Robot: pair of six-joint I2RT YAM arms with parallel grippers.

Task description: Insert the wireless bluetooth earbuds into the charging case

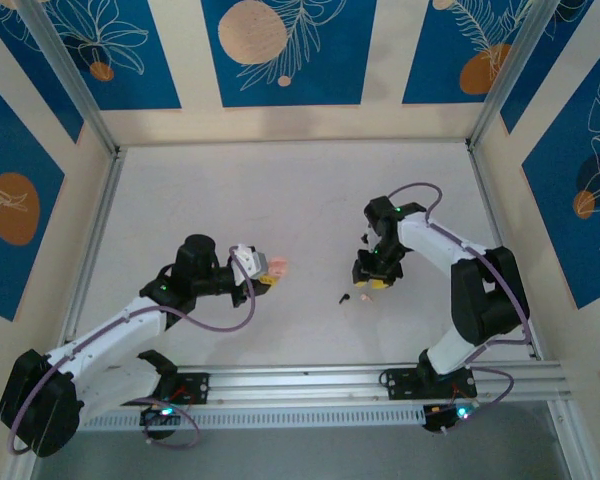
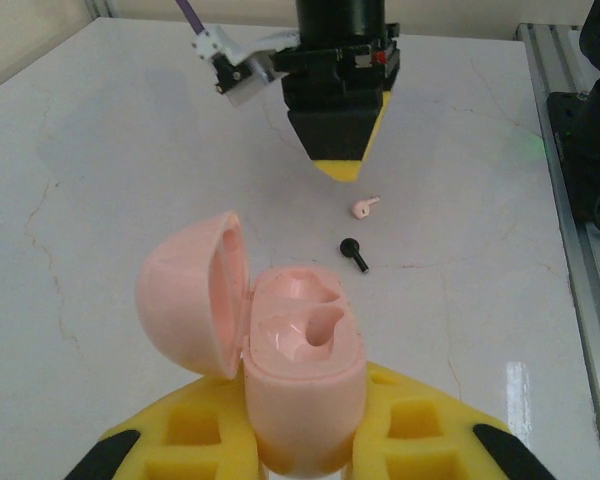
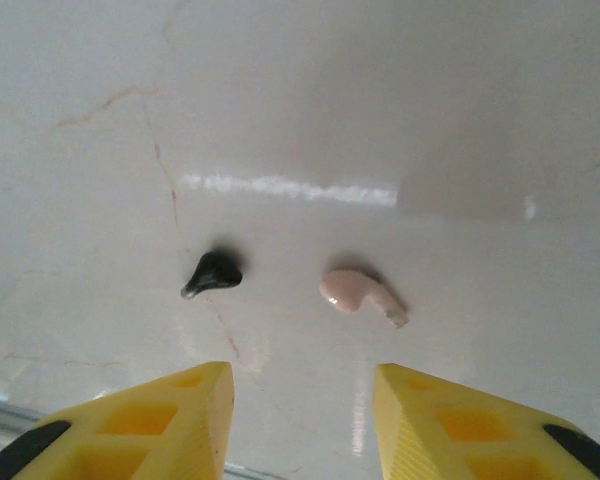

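Right pincer [image 3: 305, 400] hangs partly open and empty just above the desk [image 3: 380, 100]. The pink earbud [image 3: 360, 293] and black earbud [image 3: 212, 272] lie apart just ahead of its fingertips. Left pincer [image 1: 263, 268] is clamped on the charging case [image 2: 300, 370], lid open, wells bare. A clean pick calls for centring on one bud alone, probably across its stem, though its lie is hard to read.
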